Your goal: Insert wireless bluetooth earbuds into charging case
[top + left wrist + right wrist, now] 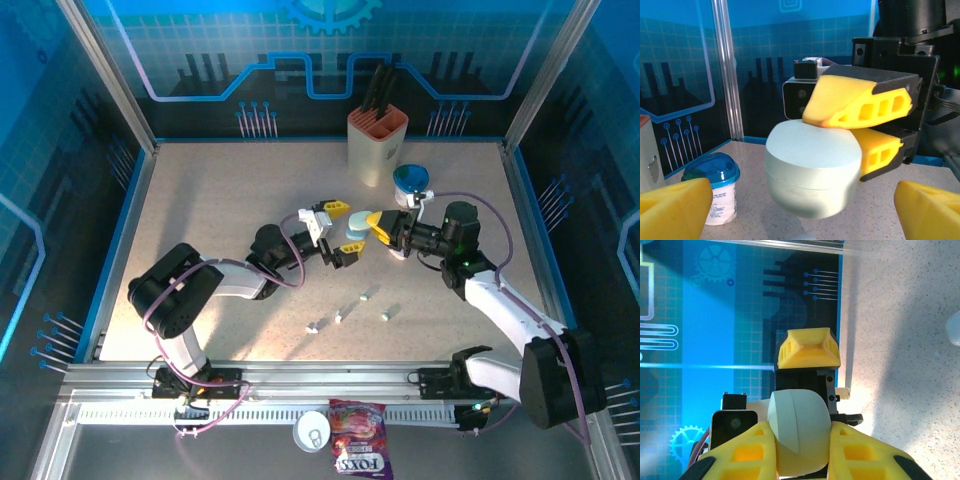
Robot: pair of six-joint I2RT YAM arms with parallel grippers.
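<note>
- The earbuds (338, 318) are seen in the overhead view as four tiny pale pieces, loose on the worktop (220, 220) in front of the two arms and well apart from the case. None of them is held.
- The case (810, 172), a pale rounded pebble, is held clear of the worktop. Its seam is visible and the lid appears closed, so opening it is judged to be the step in hand.
- The right hand (380, 230) is clenched on the case, with one yellow finger across the top and one against the far side.
- The left hand (342, 235) is released. Its fingers are spread wide to either side of the case and no contact can be made out.
- For a clean opening, the upper shell alone should be caught by the left hand at the seam, on the side away from the right hand's fingers, while the lower shell is kept steady.
- The finger lying over the lid may block its swing, so a regrip lower down may be needed.
- The smooth shell could be squeezed out of the grip. A light, square pinch is advised.
- The blue-lidded cup (712, 187) and the knife block (377, 140) stand close behind and should be kept clear.
</note>
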